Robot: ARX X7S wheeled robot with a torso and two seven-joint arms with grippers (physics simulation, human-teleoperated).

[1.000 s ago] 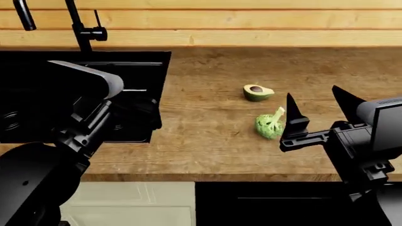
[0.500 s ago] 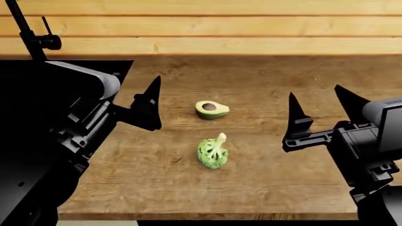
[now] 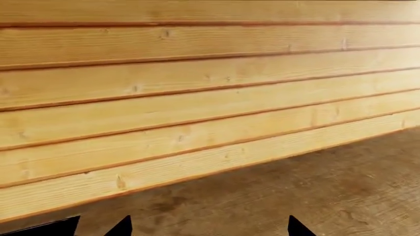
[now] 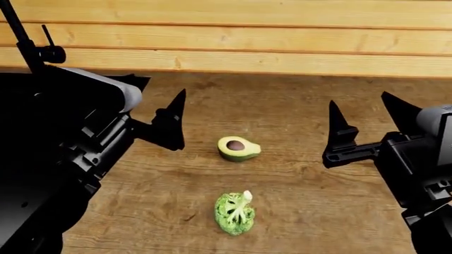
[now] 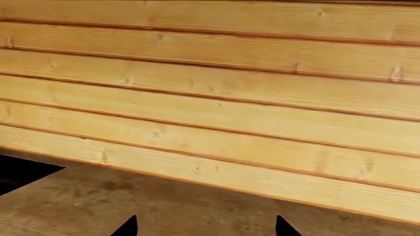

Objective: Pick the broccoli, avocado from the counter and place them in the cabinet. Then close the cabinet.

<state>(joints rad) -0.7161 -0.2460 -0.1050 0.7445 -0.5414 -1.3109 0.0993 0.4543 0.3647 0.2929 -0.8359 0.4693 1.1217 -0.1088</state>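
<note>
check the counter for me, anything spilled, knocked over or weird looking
Nothing stands out. The avocado half lies pit up and the broccoli lies on its side nearer the robot, apart, on a clean counter. Neither gripper holds anything.

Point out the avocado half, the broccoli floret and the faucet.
avocado half [image 4: 238, 148], head view, on its yellow-green flesh beside the pit.
broccoli floret [image 4: 234, 213], head view, on its green crown.
faucet [image 4: 28, 46], head view, on its black stem.
</note>
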